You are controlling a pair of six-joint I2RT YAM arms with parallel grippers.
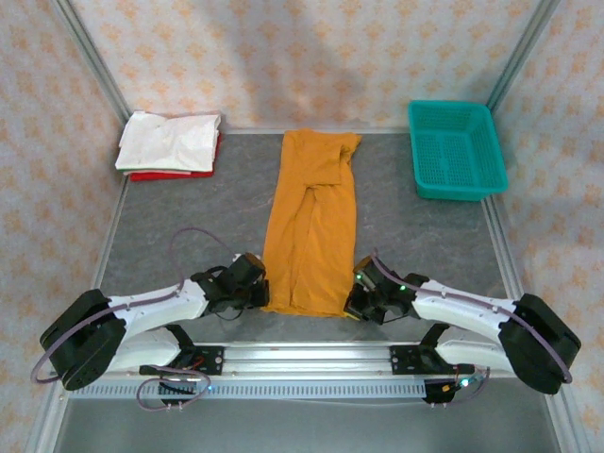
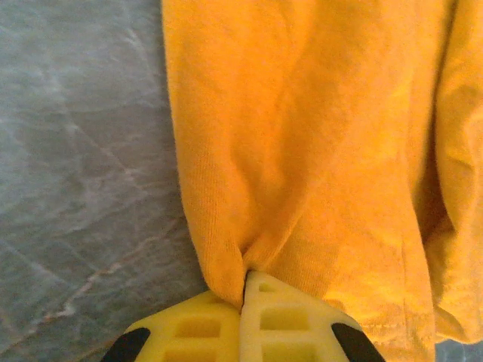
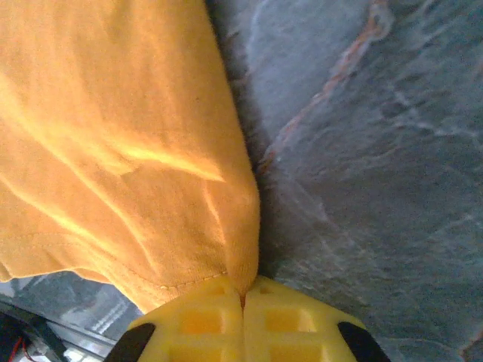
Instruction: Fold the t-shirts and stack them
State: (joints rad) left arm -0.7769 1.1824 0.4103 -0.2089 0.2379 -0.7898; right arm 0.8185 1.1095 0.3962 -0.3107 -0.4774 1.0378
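Your left gripper [image 2: 245, 280] and right gripper [image 3: 242, 291] each pinch a near corner of the folded mustard-orange cloth t-shirt [image 1: 311, 222], lying lengthwise mid-table on the grey marbled tabletop [image 1: 189, 226]; a folded white cloth t-shirt [image 1: 170, 140] rests on a red one [image 1: 156, 176] at far left.

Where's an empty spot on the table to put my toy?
Bare grey table lies left of the long mustard-orange t-shirt, in front of the white t-shirt stacked on the red t-shirt. More lies to its right, before the teal plastic mesh basket. Crowded near the front: left gripper and right gripper pinch its corners.
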